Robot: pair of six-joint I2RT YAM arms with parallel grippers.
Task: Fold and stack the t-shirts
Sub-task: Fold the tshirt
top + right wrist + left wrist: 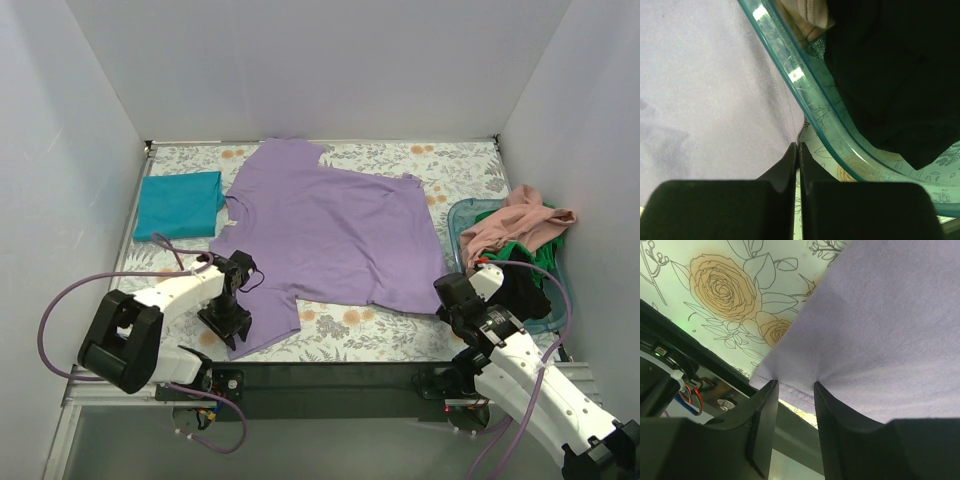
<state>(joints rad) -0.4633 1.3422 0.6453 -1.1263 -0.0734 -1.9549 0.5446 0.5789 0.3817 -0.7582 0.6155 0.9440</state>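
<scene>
Left fingers (765,425) straddle the near hem of the lavender t-shirt (880,315).

**A:** Where is there open room?

**B:** In the overhead view, lower centre: a bare strip of flowered tablecloth (360,325) lies between the purple shirt (330,235) and the black rail (330,375). There is another bare patch at the upper right, above the tub (458,222).

**A:** And the edges?

**B:** White walls (80,150) close off the left, top and right. A folded teal shirt (180,203) fills the upper left, with only a narrow gap to the purple one.

**A:** The right side?

**B:** It's tight. The tub, piled with a heap of shirts (520,230), stands by the right wall. In the right wrist view its rim runs just beside the purple shirt's edge. The left arm (170,295) crosses the lower left and the right arm (510,350) the lower right.
</scene>
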